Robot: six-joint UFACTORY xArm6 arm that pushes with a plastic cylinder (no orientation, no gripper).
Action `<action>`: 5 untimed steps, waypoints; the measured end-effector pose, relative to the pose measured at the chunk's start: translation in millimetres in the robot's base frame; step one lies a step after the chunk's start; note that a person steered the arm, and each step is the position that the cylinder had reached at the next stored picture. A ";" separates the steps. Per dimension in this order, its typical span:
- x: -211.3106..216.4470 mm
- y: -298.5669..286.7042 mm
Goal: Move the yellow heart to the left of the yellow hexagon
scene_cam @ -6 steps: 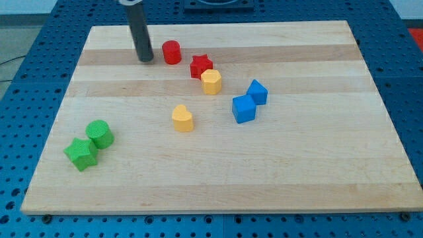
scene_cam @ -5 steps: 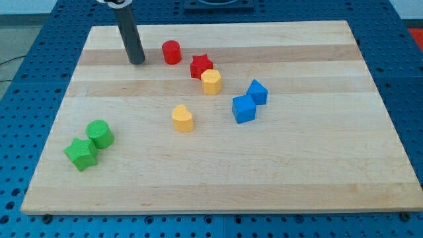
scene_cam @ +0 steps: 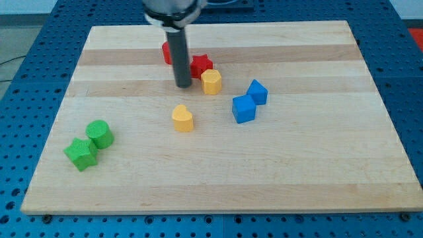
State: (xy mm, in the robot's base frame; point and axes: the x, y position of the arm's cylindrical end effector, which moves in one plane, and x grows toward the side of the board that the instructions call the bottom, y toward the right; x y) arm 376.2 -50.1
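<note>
Now my tip (scene_cam: 183,85), a plain dark rod that grasps nothing, stands near the wooden board's (scene_cam: 317,172) top edge, just left of yellow hexagon (scene_cam: 211,82) and above yellow heart (scene_cam: 182,118).

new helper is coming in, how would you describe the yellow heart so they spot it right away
On the wooden board, look just left of centre. The yellow heart sits alone there, below my tip. The other yellow block, the yellow hexagon, sits higher, touching the red star.
</note>
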 end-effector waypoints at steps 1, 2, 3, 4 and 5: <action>-4.2 69.0; -4.2 150.8; 14.8 115.8; 36.7 141.9; 35.2 188.9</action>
State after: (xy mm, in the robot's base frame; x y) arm 411.4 138.7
